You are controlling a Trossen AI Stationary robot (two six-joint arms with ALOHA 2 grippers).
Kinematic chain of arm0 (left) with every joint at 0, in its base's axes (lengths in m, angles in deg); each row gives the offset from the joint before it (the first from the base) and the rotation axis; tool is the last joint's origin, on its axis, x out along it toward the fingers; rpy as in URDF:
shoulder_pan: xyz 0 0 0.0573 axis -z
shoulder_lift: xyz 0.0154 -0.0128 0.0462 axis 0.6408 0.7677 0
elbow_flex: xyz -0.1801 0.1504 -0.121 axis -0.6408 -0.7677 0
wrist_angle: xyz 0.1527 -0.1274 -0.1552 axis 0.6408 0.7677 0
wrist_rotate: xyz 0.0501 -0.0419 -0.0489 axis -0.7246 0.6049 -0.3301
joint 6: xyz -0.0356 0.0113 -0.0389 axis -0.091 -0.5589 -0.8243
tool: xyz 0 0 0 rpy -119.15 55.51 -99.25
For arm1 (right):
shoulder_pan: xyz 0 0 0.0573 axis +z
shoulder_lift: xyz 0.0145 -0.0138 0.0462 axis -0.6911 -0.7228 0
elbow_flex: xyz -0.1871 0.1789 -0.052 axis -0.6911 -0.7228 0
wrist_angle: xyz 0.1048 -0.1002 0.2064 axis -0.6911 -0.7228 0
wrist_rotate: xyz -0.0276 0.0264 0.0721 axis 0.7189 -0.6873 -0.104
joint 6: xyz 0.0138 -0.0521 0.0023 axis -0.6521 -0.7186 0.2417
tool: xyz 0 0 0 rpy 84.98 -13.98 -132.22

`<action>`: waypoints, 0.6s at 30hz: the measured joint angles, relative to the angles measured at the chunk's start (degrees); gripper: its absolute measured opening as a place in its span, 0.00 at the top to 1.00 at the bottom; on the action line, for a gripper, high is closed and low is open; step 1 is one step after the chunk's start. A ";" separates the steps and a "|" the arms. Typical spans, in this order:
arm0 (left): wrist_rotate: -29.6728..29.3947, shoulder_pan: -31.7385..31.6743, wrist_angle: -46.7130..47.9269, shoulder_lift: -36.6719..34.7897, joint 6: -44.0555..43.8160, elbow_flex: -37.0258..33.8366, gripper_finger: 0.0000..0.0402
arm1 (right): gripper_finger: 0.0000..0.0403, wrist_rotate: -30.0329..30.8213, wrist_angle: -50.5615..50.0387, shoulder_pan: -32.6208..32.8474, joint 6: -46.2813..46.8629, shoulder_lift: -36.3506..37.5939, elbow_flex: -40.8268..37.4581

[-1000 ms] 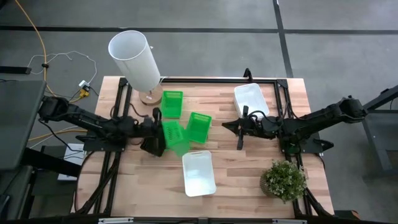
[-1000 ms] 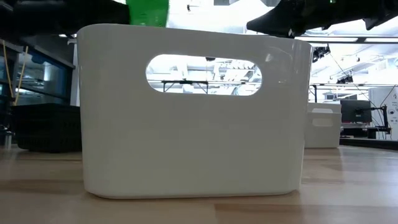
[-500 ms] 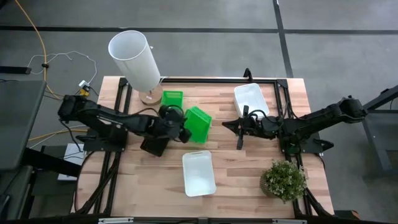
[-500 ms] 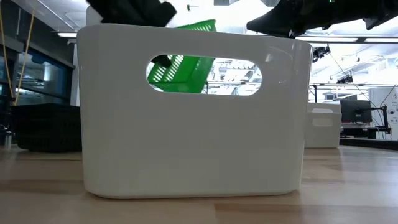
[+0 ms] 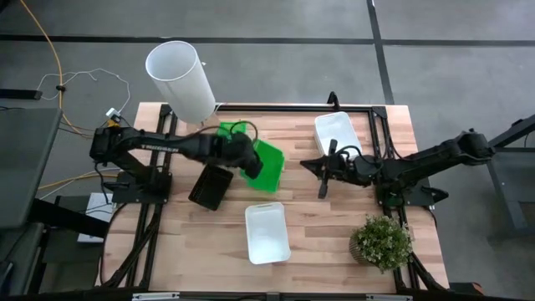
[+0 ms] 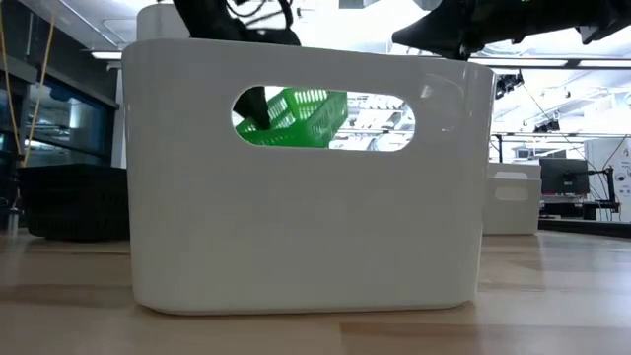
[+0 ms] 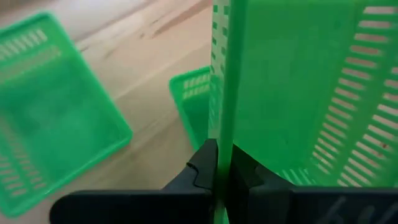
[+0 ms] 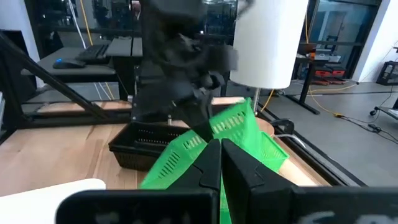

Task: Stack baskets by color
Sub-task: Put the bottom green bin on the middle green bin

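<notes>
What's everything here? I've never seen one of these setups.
green baskets: three; one held tilted, one below it, one flat alongside, mid-table
black basket: one, table's left
white baskets: two places, front centre and back right
cylinder: one, white, back left corner
plant: one, green, front right
left gripper: fingers shut on the tilted green basket
right gripper: fingers shut, empty, above the table's right half

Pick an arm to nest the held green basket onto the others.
Left. The left gripper is already shut on the green basket, above another green basket. The right gripper hangs shut, farther off.
</notes>
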 joint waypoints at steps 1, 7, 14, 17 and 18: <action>1.18 -0.86 1.01 0.75 -0.25 0.94 1.00 | 1.00 -0.01 0.13 0.00 0.00 0.37 0.00; 6.57 -2.93 11.71 6.28 -2.51 8.20 1.00 | 1.00 -0.03 0.16 0.00 0.00 2.58 0.00; 6.98 -1.38 19.81 14.32 -3.08 17.58 1.00 | 1.00 -0.26 0.01 0.00 0.00 3.16 0.00; 6.98 -0.76 20.34 16.15 -3.84 19.41 1.00 | 1.00 -0.27 -0.38 0.00 0.00 3.16 0.00; 6.80 -0.53 19.71 16.53 -4.04 19.65 1.00 | 1.00 -0.30 -0.40 0.00 0.00 3.16 0.00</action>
